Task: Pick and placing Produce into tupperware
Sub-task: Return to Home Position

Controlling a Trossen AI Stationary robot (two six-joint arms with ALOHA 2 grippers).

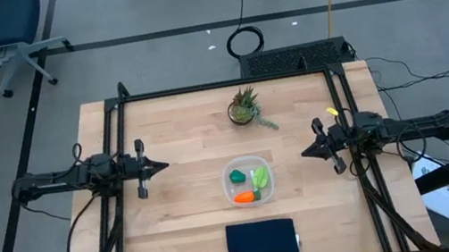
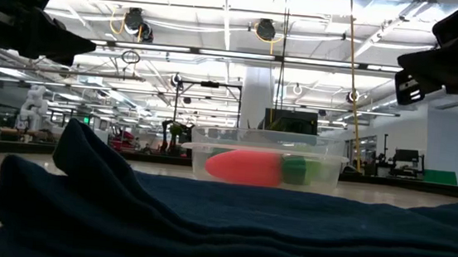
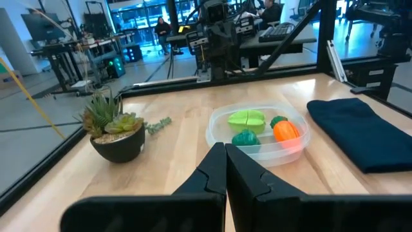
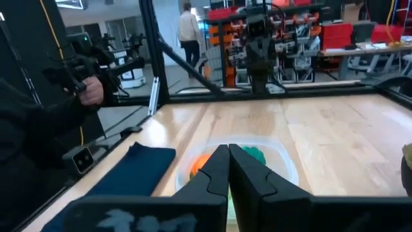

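Inside the clear container [image 1: 243, 159] at mid-table lie the carrot [image 1: 244, 198], dark green lump [image 1: 237, 176] and yellow-green leaf piece [image 1: 259, 177]; packing looks done. Left gripper [image 1: 158, 164] and right gripper [image 1: 306, 152] hover at opposite sides, fingers pressed together, empty.

arms: 2, the left arm [image 1: 70, 179] and the right arm [image 1: 405, 127]
grippers: 2, the left gripper [image 1: 161, 165] and the right gripper [image 1: 305, 153]
fingers [image 3: 207, 179]: 2 per gripper, 4 total
table [image 1: 170, 125]: 1
tupperware [image 1: 244, 159]: 1
produce, total: 3 pieces
carrot [image 1: 243, 198]: 1
dark green lump [image 1: 237, 176]: 1
yellow-green piece [image 1: 260, 177]: 1
plant [image 1: 245, 107]: 1, in 1 dark pot
cloth [image 1: 261, 239]: 1, navy
chair [image 1: 1, 26]: 1, blue, in the high view
people, right wrist view: 2, 1 person [image 4: 188, 29] standing far back and 1 hand [image 4: 93, 90] with a dark sleeve
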